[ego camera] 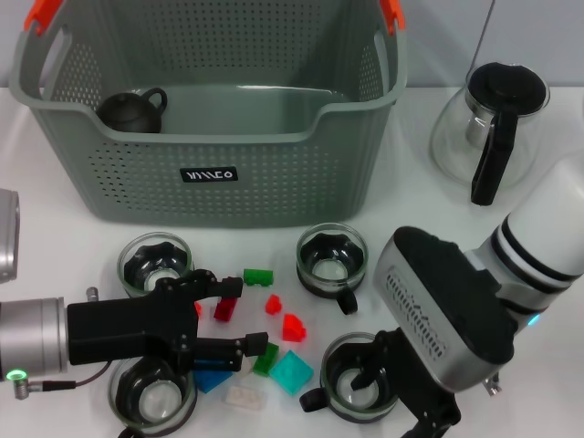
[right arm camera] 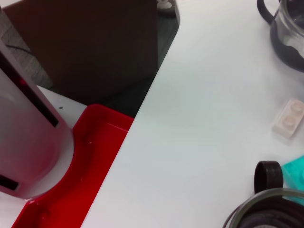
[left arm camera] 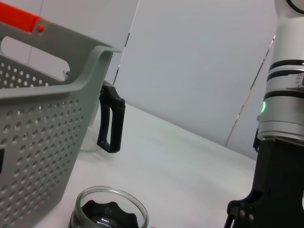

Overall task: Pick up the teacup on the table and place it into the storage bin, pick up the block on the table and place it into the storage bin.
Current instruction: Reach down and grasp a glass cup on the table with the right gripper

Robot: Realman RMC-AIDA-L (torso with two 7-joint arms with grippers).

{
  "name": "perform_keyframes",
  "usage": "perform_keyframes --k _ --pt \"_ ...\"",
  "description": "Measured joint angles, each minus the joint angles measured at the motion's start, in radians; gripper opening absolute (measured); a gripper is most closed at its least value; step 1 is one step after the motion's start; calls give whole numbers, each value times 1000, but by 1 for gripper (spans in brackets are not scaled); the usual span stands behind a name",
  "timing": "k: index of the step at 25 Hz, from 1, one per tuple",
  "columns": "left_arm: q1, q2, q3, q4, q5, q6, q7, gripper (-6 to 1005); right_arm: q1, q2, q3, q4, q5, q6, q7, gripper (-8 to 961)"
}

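The grey-green storage bin stands at the back of the table and also shows in the left wrist view. Several glass teacups stand in front of it: back left, back right, front left, front right. Small blocks lie between them, among them red, green, teal and white. My left gripper is open, low over the table, with the red block below its fingers. My right gripper is at the front right teacup, whose rim shows in the right wrist view.
A black teapot sits inside the bin at its left. A glass jug with a black handle stands at the back right. The right wrist view shows the table's edge with a red tray beyond it.
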Motion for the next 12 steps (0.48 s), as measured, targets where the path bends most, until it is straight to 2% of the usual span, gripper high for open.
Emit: perform_keyframes --k 7,12 --pt "6 -2 0 0 -1 -3 1 934 8 1 -75 -7 -6 47 74 822" --pt "8 -2 -1 0 -2 -4 5 934 -1 -3 -106 -44 -9 63 111 659"
